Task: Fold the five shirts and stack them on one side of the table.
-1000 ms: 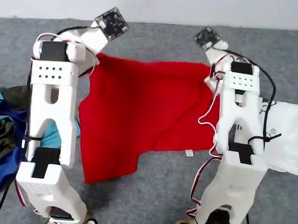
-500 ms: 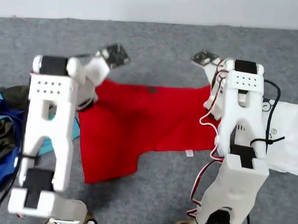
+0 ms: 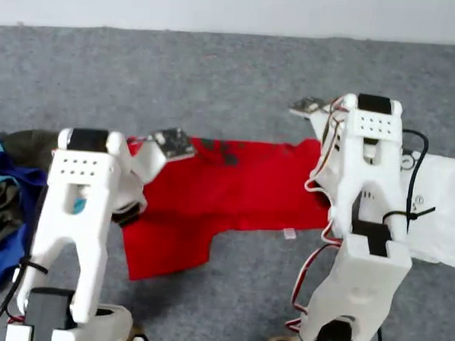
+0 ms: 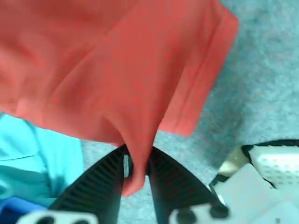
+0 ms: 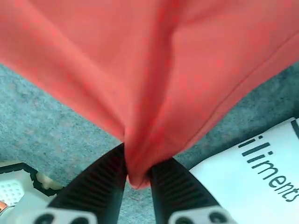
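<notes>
Left tool (image 4: 137, 154) and right tool (image 5: 138, 161) each clamp the red shirt (image 3: 242, 188); both arms extend forward.

Left gripper (image 4: 136, 161) pinches a fold of the red shirt (image 4: 117, 70), the cloth draping away from its closed jaws. Teal cloth (image 4: 32, 158) lies just beside, grey table (image 4: 266, 84) beneath.

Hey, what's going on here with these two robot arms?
Two arms are working on a red shirt. The left pincer and right pincer are each shut on a pinch of its fabric, mid-fold it seems. A white plastic bag lies on one side, a heap of unfolded clothes on the other.
</notes>
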Robot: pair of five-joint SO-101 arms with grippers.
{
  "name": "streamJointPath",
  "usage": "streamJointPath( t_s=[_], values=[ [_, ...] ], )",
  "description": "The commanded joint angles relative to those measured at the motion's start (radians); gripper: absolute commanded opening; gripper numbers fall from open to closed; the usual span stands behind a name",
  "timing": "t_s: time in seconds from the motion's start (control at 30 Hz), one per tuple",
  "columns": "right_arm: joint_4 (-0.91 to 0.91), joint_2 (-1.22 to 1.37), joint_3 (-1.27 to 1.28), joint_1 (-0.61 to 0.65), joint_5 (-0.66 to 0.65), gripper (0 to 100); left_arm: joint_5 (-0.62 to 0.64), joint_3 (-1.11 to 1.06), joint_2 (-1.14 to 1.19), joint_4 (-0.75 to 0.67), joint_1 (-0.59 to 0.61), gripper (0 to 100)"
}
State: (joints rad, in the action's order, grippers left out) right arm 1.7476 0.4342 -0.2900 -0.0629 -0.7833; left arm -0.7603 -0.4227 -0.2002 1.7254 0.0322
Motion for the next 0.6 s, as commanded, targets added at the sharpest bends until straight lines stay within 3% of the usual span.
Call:
streamJointPath(
  t_s=[0.0, 0.37, 0.57],
  values=[
    [0.01, -0.061, -0.002, -0.001, -0.011, 1.2, -0.012, -0.042, -0.04, 0.029, 0.006, 2],
    [0.021, -0.061, -0.002, -0.002, -0.012, 1.2, -0.054, -0.159, -0.04, 0.029, -0.002, 2],
    [0.021, -0.062, -0.002, -0.002, -0.012, 3.2, -0.048, -0.156, -0.048, 0.028, 0.008, 16]
  ],
)
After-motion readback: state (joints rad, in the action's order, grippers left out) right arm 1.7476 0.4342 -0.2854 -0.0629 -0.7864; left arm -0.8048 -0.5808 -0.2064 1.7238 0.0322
